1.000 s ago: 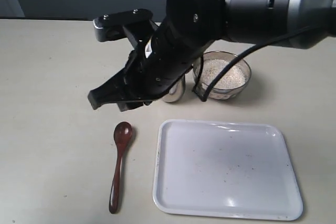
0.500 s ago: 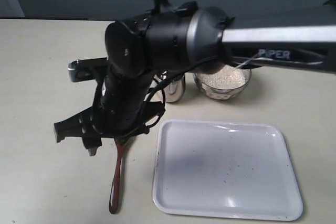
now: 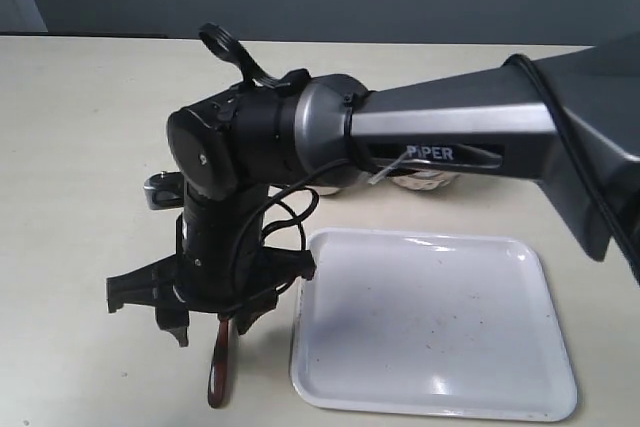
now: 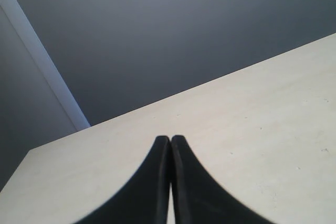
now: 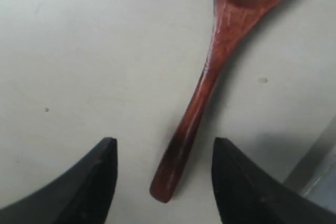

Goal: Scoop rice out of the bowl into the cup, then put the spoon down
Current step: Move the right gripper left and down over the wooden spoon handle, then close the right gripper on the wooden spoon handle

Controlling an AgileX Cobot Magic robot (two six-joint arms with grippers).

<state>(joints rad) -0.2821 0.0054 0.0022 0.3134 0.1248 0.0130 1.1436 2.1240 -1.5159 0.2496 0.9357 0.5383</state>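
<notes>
The dark reddish-brown wooden spoon (image 5: 210, 77) lies flat on the table, its oval head pointing away from the handle end. My right gripper (image 5: 164, 150) is open and points down, and the handle's end sits between its fingers without touching them. In the exterior view the right gripper (image 3: 212, 332) hangs over the spoon (image 3: 217, 375), of which only the lower handle shows. The arm hides the cup and the rice. Just a sliver of the bowl (image 3: 432, 185) shows under the arm. My left gripper (image 4: 170, 140) is shut on nothing, above bare table.
A white rectangular tray (image 3: 430, 332) lies right of the spoon, its left rim close to the right gripper; its edge (image 5: 315, 174) shows in the right wrist view. The big right arm spans the middle of the table.
The right arm swung down and to the near left, from beside the cup to over the spoon's handle. Its gripper stayed open. The spoon has not moved.
</notes>
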